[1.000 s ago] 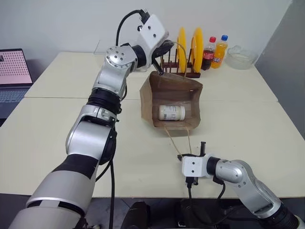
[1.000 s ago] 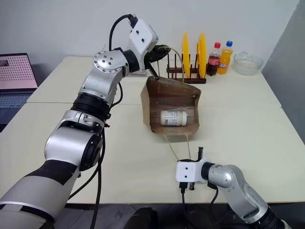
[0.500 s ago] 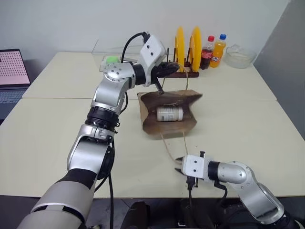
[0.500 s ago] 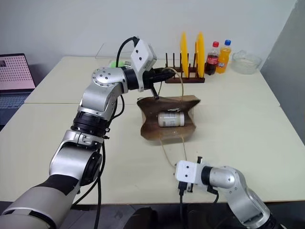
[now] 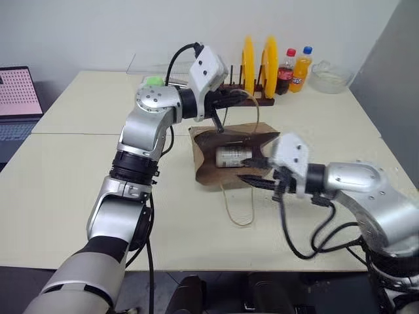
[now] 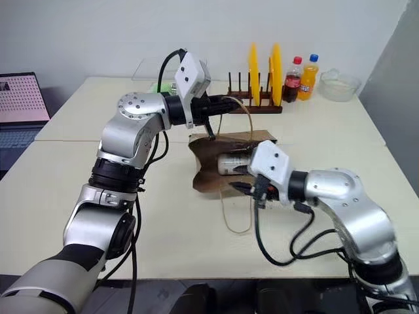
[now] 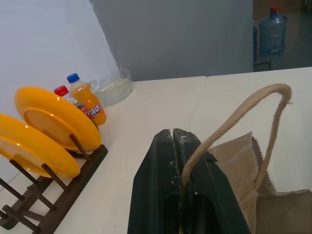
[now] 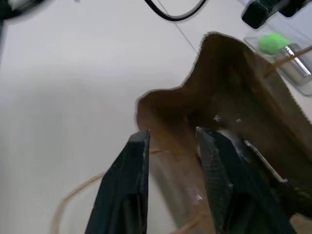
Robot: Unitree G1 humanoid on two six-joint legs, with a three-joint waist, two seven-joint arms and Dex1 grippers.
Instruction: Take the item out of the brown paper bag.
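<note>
Left end effector (image 7: 173, 141) pinches the bag (image 5: 208, 167) handle; right end effector (image 8: 171, 146) (fingers apart) seemingly at its mouth — can (image 5: 232, 156) inside.

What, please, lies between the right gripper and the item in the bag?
Only the brown paper bag's open mouth; the left eye view shows right gripper beside the item.

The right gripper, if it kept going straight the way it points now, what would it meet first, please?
Most likely the open mouth of the brown paper bag: the right gripper, fingers apart, aims into it, with the item lying just beyond. Depth is hard to judge.
</note>
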